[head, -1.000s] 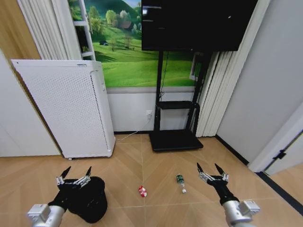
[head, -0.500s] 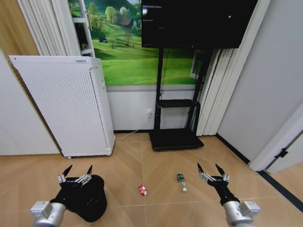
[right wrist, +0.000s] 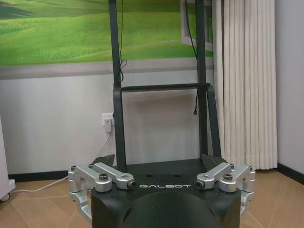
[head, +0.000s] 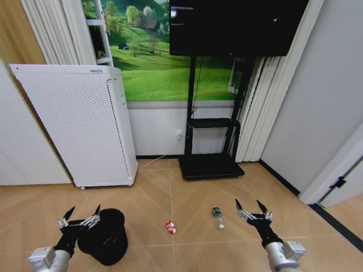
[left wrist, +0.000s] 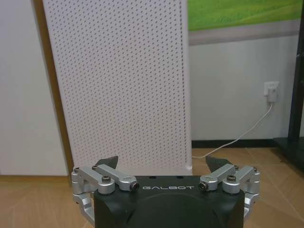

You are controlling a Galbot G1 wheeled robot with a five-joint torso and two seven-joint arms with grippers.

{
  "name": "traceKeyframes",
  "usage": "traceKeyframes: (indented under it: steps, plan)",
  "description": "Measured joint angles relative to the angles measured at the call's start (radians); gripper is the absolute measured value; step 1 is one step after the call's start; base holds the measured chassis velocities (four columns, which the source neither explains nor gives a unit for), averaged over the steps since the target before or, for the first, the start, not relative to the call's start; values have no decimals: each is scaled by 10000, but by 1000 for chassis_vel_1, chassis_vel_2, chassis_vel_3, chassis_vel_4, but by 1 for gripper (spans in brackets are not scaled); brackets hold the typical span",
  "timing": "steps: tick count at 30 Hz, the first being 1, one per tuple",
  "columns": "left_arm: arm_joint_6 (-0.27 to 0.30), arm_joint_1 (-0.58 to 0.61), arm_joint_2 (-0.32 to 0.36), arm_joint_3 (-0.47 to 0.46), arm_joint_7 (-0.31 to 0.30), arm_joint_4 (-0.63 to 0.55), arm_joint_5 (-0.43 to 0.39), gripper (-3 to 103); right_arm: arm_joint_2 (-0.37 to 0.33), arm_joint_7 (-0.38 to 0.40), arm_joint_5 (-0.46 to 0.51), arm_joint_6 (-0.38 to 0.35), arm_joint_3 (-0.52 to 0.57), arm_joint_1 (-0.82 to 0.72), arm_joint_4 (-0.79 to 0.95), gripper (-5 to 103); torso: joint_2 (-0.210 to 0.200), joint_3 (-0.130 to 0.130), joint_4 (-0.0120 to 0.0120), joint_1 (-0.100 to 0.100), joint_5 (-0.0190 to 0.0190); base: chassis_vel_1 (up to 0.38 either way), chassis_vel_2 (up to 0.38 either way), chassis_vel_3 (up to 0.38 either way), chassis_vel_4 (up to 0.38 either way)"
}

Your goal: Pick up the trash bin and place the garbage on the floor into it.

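On the wooden floor [head: 170, 192] near the head view's lower left edge stands the trash bin [head: 105, 243], upright, its mouth facing up so that litter can be dropped in. Just beside it, on its left and partly in front, hovers the left gripper [head: 79, 218], fingers spread wide and holding nothing; the spread looks suited to taking the rim. Toward the lower right, the right gripper [head: 253, 211] is likewise spread and empty. Between the two grippers lies the garbage: a red-and-white wrapper [head: 171, 228] near the floor's middle, and a green bottle [head: 216, 215] closer to the right gripper. Behind the bin stands a white perforated appliance [head: 79, 124].
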Motion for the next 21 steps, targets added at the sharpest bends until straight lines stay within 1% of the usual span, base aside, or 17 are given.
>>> traceKeyframes:
  steps: [2, 5, 8, 9, 10, 11, 12, 13, 15, 16, 18, 19, 21]
  plan:
    - [159, -43, 137, -290, 140, 544, -227, 100, -12, -111, -104, 142, -1, 1, -207, 100, 12, 10, 0, 3, 1, 0, 0, 0, 0]
    - [201, -106, 236, -400, 225, 848, -311, 100, -17, -127, -121, 166, -8, 0, -269, 100, 18, 15, 1, 6, -2, 0, 0, 0, 0]
    - [587, -390, 576, -507, 427, 1749, -659, 100, -35, -132, -194, 220, -28, -13, -380, 100, 36, 28, 0, 9, 0, 0, 0, 0, 0]
    - [587, -390, 576, -507, 427, 1749, -659, 100, -35, -132, -194, 220, -28, -13, -380, 100, 36, 28, 0, 9, 0, 0, 0, 0, 0]
    - [691, -507, 643, -496, 501, 1989, -704, 100, -37, -134, -238, 244, -32, -26, -409, 100, 40, 31, 0, 10, 2, 0, 0, 0, 0]
    - [772, -744, 705, -417, 570, 2407, -691, 100, -41, -137, -278, 273, -41, -51, -435, 100, 46, 35, 0, 11, 0, 0, 0, 0, 0]
    - [772, -744, 705, -417, 570, 2407, -691, 100, -41, -137, -278, 273, -41, -51, -435, 100, 46, 35, 0, 11, 0, 0, 0, 0, 0]
    - [844, -897, 718, -330, 581, 2683, -688, 100, -42, -137, -310, 287, -51, -74, -447, 100, 50, 39, -3, 12, -2, 0, 0, 0, 0]
    - [1104, -1170, 700, -134, 507, 3172, -712, 100, -47, -138, -348, 298, -66, -110, -453, 100, 56, 44, -1, 15, 2, 0, 0, 0, 0]
    - [1104, -1170, 700, -134, 507, 3172, -712, 100, -47, -138, -348, 298, -66, -110, -453, 100, 56, 44, -1, 15, 2, 0, 0, 0, 0]
    - [1191, -1424, 655, 71, 449, 3704, -621, 100, -56, -130, -379, 300, -78, -135, -449, 100, 62, 48, -1, 15, 0, 0, 0, 0, 0]
    - [1191, -1424, 655, 71, 449, 3704, -621, 100, -56, -130, -379, 300, -78, -135, -449, 100, 62, 48, -1, 15, 0, 0, 0, 0, 0]
    - [1259, -1639, 590, 234, 361, 4058, -522, 100, -70, -104, -403, 300, -88, -153, -421, 100, 66, 52, -2, 17, 0, 0, 0, 0, 0]
